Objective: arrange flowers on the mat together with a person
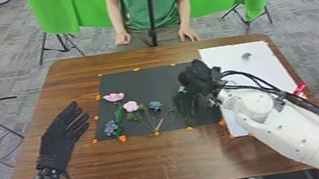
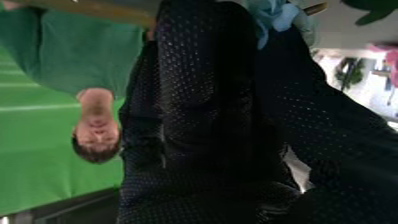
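My left hand [image 1: 62,136] is out on the left side of the brown table [image 1: 149,164], palm end toward me, fingers pretty much straight and holding nothing. Next over is the black mat [image 1: 141,80] with orange markers at its edges. On its left half I've got a blue flower [image 1: 111,128] nearest me, a pink flower [image 1: 114,97] farther away, then a second pink flower [image 1: 131,106] and a small blue one [image 1: 154,105] just beside it. My right hand [image 1: 196,80] is over the mat's right side, finger and thumb clamped on a pale blue flower [image 2: 277,14]. Far right, there's a white sheet [image 1: 268,74] with some little grey thing [image 1: 246,56] on it.
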Robot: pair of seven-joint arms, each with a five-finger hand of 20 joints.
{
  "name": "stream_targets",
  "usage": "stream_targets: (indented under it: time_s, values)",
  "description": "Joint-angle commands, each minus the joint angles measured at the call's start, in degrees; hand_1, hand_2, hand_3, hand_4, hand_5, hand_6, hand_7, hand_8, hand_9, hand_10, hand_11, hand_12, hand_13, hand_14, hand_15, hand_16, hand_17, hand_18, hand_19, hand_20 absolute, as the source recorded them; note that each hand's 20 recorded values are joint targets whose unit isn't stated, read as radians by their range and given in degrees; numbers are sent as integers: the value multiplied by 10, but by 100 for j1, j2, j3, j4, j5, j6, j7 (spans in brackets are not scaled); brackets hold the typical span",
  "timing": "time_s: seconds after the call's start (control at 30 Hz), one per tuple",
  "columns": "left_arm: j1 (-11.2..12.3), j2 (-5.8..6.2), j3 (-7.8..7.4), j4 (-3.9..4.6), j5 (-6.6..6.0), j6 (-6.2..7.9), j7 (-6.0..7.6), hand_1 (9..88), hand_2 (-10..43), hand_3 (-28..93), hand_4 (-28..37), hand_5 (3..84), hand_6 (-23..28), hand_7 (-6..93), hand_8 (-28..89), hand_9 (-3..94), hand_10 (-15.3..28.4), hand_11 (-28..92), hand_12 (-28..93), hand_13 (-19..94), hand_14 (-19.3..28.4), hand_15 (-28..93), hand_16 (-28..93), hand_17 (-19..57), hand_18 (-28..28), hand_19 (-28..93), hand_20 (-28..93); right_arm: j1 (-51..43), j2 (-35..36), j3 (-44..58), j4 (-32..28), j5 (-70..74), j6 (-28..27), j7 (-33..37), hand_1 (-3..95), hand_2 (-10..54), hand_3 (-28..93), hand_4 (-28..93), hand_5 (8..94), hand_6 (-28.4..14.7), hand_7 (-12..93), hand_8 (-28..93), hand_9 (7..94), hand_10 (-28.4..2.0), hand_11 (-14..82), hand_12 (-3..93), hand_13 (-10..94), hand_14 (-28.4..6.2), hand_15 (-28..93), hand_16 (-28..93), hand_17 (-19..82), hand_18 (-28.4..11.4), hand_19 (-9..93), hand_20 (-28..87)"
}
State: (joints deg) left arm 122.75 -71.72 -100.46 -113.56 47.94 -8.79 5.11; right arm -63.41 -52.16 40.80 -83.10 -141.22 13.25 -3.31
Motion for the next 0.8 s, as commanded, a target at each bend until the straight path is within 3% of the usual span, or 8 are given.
stream_targets:
  time_s: [0.03, 0.1, 0.3, 0.43, 0.67, 0.8]
  values:
    - [61, -7, 29, 43, 4, -15, -35, 248, -24, 697, -283, 312, 40, 187, -102, 226, 113, 240, 133, 223, 144, 229, -14, -95, 219, 444, 41, -96, -40, 185, -60, -112, -329, -253, 480, -95, 749, -283, 664, 29, 476, -45, 823, -48, 144, 448, 787, -13, 374, 310, 271, -131, 640, 289]
    - [60, -19, 23, 42, 5, -13, -36, 248, -24, 696, -283, 312, 40, 188, -102, 226, 113, 240, 133, 223, 144, 229, -15, -95, 219, 445, 41, -128, -33, 235, -88, -165, -466, -302, 464, -95, 746, -283, 644, 30, 486, -60, 799, -50, 160, 435, 765, -16, 379, 296, 260, -133, 630, 295]
    - [49, -40, 3, 51, 9, 3, -56, 248, -23, 695, -283, 311, 40, 187, -102, 226, 113, 240, 133, 224, 144, 228, -15, -95, 219, 444, 41, -243, -77, 546, -132, -214, -1056, -626, 359, -95, 801, -283, 579, 35, 408, -108, 635, -73, 346, 242, 651, -35, 416, 190, 200, -151, 575, 311]
    - [89, -52, -12, 30, 11, 7, -30, 247, -23, 696, -283, 311, 40, 186, -102, 227, 113, 239, 132, 223, 144, 229, -14, -95, 219, 445, 41, -291, -55, 698, -296, -8, -1063, -611, 313, -95, 841, -283, 532, 27, 395, -216, 567, -83, 348, 229, 582, -48, 417, 184, 171, -161, 563, 313]
    - [86, -56, -26, 25, 12, 16, -33, 247, -23, 696, -283, 312, 41, 186, -101, 226, 113, 240, 133, 223, 144, 229, -14, -95, 219, 444, 41, -427, -109, 1131, -843, 1019, -1329, -306, 247, -95, 855, -283, 412, -10, 350, -202, 441, -106, 309, 215, 477, -64, 407, 165, 128, -177, 552, 311]
    - [72, -80, -15, 33, 15, -6, -30, 246, -22, 695, -283, 312, 41, 185, -101, 226, 113, 240, 133, 223, 144, 228, -14, -96, 219, 444, 41, -894, -66, 1857, -1508, 2296, -1727, -82, 218, -95, 847, -283, 382, -30, 284, -157, 401, -115, 264, 218, 426, -80, 375, 164, 104, -185, 523, 305]
